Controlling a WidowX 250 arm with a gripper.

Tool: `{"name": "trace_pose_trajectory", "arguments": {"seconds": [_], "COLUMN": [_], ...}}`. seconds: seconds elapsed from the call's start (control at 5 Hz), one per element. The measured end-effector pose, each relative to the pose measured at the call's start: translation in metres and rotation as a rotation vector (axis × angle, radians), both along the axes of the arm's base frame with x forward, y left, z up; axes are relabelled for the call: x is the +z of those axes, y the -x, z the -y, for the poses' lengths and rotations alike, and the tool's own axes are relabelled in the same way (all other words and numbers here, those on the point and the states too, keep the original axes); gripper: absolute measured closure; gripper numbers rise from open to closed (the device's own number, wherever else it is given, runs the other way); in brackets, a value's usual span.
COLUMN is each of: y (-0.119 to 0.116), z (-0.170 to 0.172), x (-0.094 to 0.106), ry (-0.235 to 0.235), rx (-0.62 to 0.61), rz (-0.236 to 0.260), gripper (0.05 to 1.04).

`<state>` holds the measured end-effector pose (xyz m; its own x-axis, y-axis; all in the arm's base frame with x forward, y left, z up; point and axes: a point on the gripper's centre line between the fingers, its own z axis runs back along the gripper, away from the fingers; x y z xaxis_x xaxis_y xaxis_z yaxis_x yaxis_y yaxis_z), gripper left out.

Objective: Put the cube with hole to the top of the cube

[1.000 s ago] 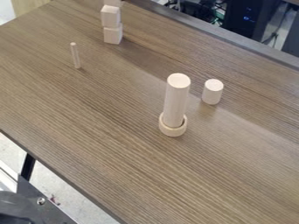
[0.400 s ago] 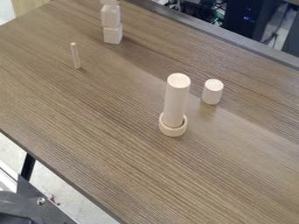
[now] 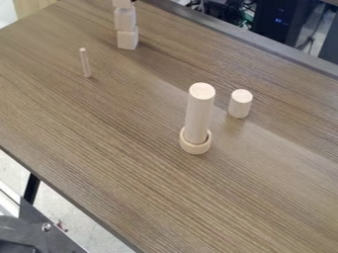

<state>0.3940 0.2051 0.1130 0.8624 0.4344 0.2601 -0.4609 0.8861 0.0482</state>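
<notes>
Block stack stood at the far side of the wooden table [image 3: 132,173]: bottom cube [image 3: 127,38], middle cube [image 3: 125,19] on it, topmost block [image 3: 122,3] above, cut by the view's edge. Which had the hole could not be told; nor could the gripper's state. Thin rod [image 3: 85,63] stood nearby. Tall cylinder [image 3: 199,114] rose from a ring [image 3: 196,147], short cylinder [image 3: 240,104] near.
</notes>
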Motion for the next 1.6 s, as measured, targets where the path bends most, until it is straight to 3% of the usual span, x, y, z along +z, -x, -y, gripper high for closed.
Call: {"name": "trace_pose_trajectory", "arguments": {"seconds": [0.4,0.6,0.8,1.0,1.2,1.6], "y": [0.004,0.004,0.005,0.005,0.005,0.015], "z": [0.002,0.004,0.005,0.005,0.006,0.013], "x": [-0.011,-0.012,-0.014,-0.014,-0.015,0.032], "ry": [0.004,-0.003,-0.004,-0.005,0.006,-0.016], "rx": [0.007,0.002,0.010,0.011,0.015,0.008], "rz": [-0.016,-0.018,-0.025,-0.028,-0.026,0.060], "gripper": [0.496,0.420,0.140,0.079,0.084,0.084]}}
